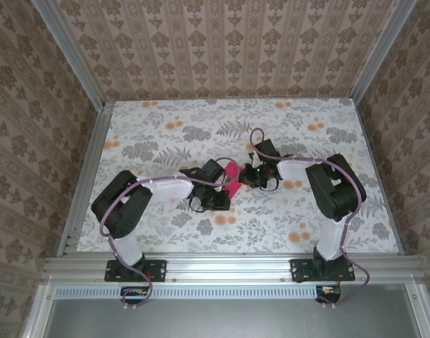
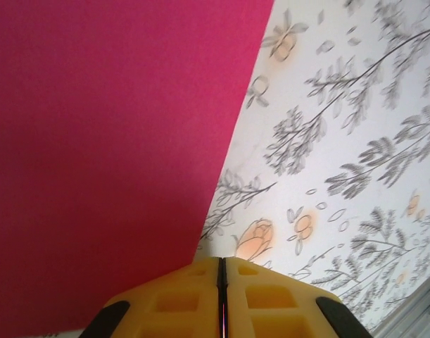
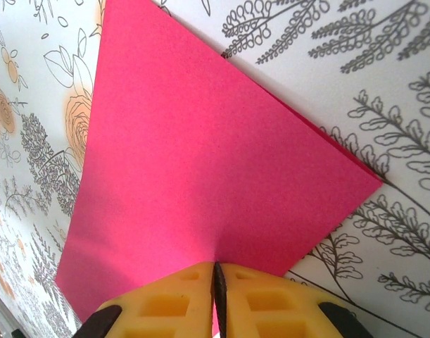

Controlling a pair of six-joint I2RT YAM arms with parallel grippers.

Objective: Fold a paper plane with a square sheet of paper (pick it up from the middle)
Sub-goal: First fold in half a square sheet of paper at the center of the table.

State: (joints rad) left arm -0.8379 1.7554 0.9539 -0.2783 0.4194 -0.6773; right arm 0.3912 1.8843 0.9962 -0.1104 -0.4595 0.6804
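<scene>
The square sheet of paper (image 1: 233, 173) is bright magenta-pink and lies between the two grippers on the middle of the table. My left gripper (image 1: 226, 190) is shut on its near left part. In the left wrist view the yellow fingers (image 2: 179, 299) are pressed together with a thin pink line in their gap, and the sheet (image 2: 109, 141) spreads up to the left. My right gripper (image 1: 253, 177) is shut on the sheet's right side. The right wrist view has the paper (image 3: 200, 162) puckering into the closed jaws, with a second layer's edge along its right side. The paper plane is out of view.
The floral tablecloth (image 1: 200, 127) covers the table. Aluminium rails (image 1: 88, 176) run along its left, right and near edges, and patterned walls stand behind them. Both arms bend inward from their bases (image 1: 134, 269) at the near edge.
</scene>
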